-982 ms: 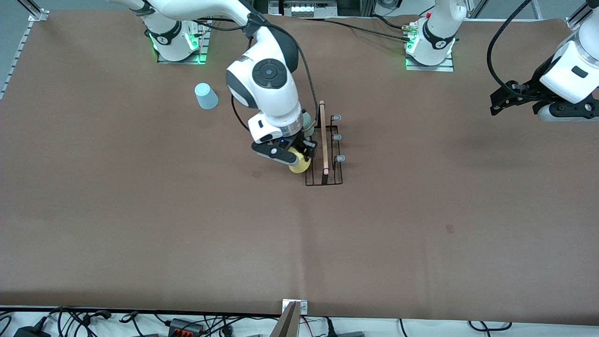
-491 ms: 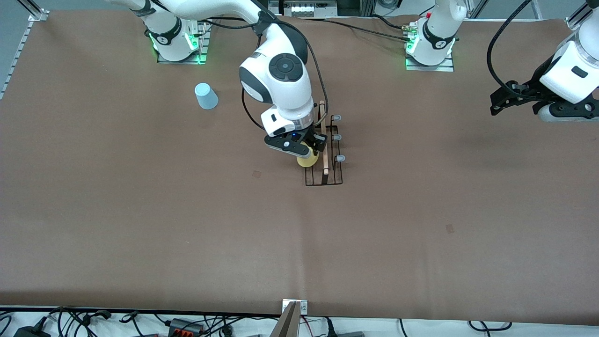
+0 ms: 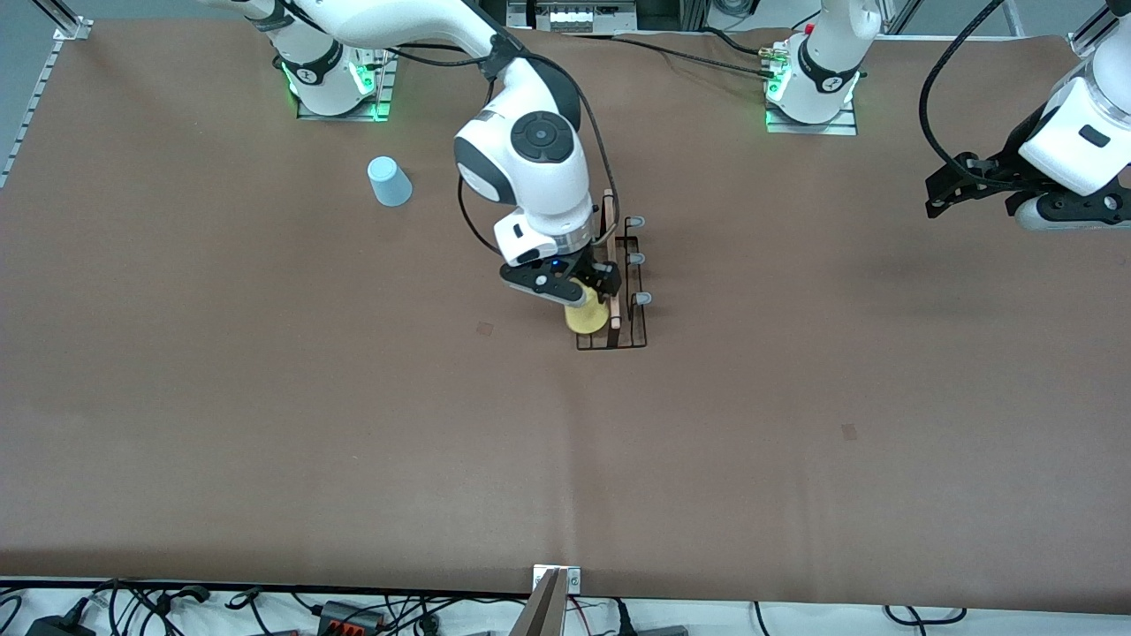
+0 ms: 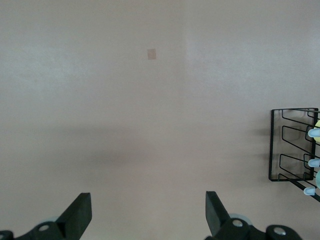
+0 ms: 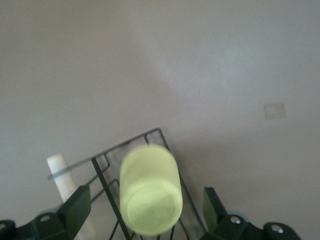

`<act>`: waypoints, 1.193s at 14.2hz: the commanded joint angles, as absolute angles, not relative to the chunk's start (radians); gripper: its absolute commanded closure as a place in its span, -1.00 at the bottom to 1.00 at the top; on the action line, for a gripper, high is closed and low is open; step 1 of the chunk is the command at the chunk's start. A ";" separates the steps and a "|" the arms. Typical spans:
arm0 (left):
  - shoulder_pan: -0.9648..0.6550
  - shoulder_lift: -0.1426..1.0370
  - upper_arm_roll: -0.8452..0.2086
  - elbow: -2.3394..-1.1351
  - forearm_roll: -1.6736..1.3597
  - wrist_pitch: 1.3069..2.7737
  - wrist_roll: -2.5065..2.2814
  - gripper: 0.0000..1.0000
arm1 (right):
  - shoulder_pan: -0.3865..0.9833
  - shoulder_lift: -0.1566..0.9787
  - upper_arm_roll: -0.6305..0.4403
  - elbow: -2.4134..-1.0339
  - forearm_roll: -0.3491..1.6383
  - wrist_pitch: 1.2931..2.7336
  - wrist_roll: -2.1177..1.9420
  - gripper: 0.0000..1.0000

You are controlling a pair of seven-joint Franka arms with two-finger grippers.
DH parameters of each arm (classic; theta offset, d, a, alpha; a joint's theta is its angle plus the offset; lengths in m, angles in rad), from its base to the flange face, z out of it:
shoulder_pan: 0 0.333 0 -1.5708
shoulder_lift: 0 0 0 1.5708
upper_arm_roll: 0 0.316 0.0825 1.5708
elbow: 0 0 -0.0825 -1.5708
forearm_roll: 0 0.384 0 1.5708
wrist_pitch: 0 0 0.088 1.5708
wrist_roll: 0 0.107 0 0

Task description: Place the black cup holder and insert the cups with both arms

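- The black cup holder [image 3: 611, 291] is standing near the middle of the brown table [image 3: 265, 397], a thin black wire rack with a light wooden rod handle [image 3: 611, 265] running along its top.
- Three pale grey-blue prong tips [image 3: 638, 260] are showing on the side of the black cup holder toward the left arm's end of the table; the prongs on its other side are hidden under the right arm.
- The yellow cup [image 3: 586, 316] is sitting on the black cup holder, on the side toward the right arm's end of the table, at the end nearer to the front camera; in the right wrist view it [image 5: 150, 190] is showing its closed bottom, blurred, with the rack's wires around it.
- The right gripper [image 3: 570, 284] is hanging just over the yellow cup and the black cup holder, its fingers [image 5: 75, 207] spread wide on either side of the cup, not clamping it.
- The light blue cup [image 3: 389, 180] is standing upside down on the table, well apart from the black cup holder, toward the right arm's end and farther from the front camera.
- The left gripper [image 3: 950, 187] is waiting in the air over the left arm's end of the table, well apart from the black cup holder, its fingers [image 4: 80, 215] spread wide and holding nothing.
- In the left wrist view one end of the black cup holder [image 4: 292, 150] is showing at the edge.
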State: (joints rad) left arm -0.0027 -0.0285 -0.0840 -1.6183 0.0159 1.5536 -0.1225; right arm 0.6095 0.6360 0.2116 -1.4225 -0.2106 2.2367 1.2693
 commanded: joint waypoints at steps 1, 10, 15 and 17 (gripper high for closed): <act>0.000 -0.011 -0.086 -1.588 0.008 1.542 -0.123 -1.00 | 0.505 0.536 0.229 -1.475 -0.215 2.146 1.147 -1.00; 0.000 -0.011 -0.081 -1.588 0.006 1.542 -0.123 -1.00 | -0.030 0.239 0.287 -1.559 -0.091 1.746 0.370 -1.00; 0.000 -0.011 -0.081 -1.588 0.005 1.540 -0.123 -1.00 | -0.141 0.166 0.091 -1.534 -0.005 1.668 0.120 -1.00; 0.002 -0.011 -0.080 -1.588 0.005 1.540 -0.123 -1.00 | -0.130 0.141 -0.006 -1.508 0.038 1.658 0.106 -1.00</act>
